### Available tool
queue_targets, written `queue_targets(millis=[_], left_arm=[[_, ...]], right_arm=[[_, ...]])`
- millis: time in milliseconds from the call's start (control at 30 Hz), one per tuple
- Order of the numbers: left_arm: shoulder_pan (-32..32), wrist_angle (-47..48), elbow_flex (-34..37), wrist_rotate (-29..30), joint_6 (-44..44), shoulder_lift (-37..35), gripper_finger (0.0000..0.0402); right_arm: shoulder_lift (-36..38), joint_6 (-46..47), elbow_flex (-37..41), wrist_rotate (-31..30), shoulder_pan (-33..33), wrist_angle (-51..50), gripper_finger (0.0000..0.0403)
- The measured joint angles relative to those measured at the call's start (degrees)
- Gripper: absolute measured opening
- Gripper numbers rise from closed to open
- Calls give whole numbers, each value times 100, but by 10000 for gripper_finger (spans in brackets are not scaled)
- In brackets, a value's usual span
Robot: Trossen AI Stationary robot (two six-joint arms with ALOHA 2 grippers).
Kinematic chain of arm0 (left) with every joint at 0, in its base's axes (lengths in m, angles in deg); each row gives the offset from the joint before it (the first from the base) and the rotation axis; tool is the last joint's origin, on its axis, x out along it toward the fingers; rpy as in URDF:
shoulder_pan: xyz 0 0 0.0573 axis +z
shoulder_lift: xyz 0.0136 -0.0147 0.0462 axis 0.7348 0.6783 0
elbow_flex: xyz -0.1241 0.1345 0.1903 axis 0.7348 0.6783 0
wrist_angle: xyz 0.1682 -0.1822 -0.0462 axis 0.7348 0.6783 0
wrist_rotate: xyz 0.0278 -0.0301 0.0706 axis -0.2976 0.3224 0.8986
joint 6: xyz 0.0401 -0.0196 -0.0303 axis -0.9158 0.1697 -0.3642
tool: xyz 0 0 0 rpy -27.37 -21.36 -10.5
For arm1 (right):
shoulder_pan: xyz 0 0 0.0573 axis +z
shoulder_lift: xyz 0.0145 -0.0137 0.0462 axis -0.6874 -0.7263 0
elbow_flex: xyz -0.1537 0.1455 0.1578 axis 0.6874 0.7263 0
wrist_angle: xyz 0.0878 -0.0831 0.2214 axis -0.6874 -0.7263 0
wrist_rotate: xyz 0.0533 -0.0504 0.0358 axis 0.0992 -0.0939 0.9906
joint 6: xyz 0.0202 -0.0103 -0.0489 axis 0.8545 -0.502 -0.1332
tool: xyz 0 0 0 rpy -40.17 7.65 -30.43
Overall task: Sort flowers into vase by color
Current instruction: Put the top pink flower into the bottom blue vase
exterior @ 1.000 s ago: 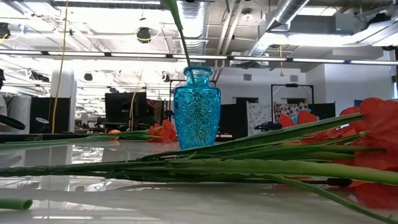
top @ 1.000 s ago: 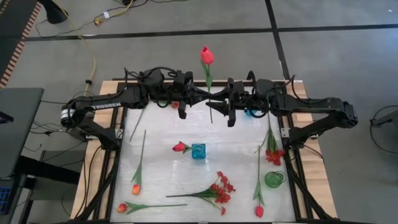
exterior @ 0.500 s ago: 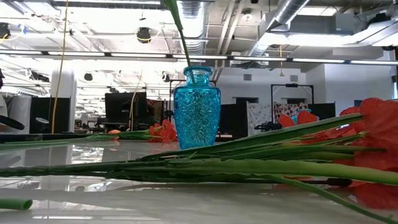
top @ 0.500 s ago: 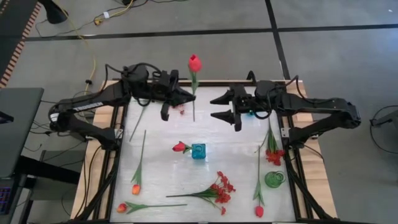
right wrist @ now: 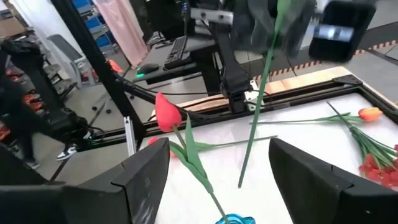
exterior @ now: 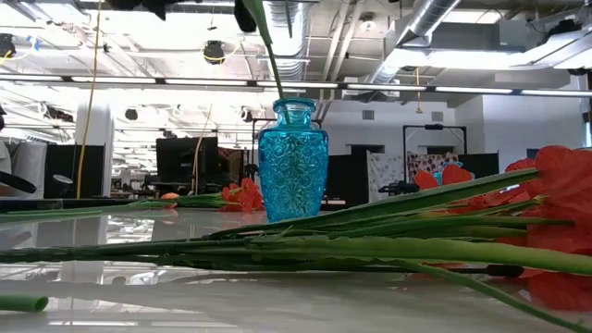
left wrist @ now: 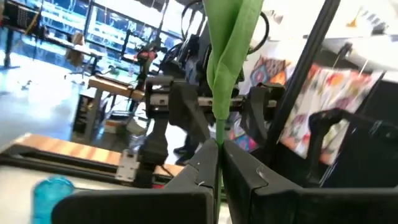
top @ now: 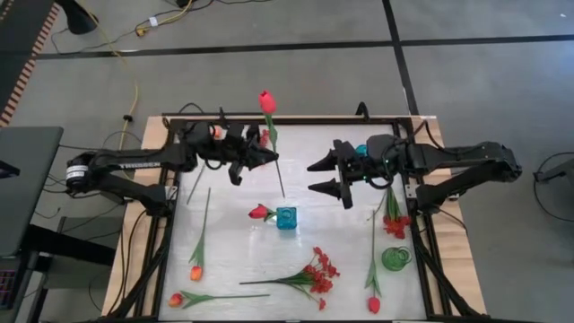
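The left end effector [top: 262, 158] is closed on the thin green stem of a red tulip-like artificial flower [top: 267, 101] and holds it upright above the white desk [top: 229, 260], behind the blue patterned glass vase [top: 286, 218]. The right end effector [top: 323, 177] hangs nearby with fingers wide apart, holding nothing.

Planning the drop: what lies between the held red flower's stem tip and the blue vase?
Bare table, in the high view: held red flower, blue vase.
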Motion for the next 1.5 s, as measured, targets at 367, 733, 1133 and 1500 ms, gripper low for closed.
queue_targets(millis=[367,733,1133,1500], left_arm=[[-404,-721,679,701,122,290,0],[-676,-828,681,743,38,652,0],[-693,-813,679,584,-152,967,0],[-731,-483,679,333,-527,981,0]], right_arm=[[-2,1,0,-71,23,96,302],[-2,-1,0,-64,25,192,302],[0,7,0,-42,28,160,302],[113,-134,0,3,186,-256,302]])
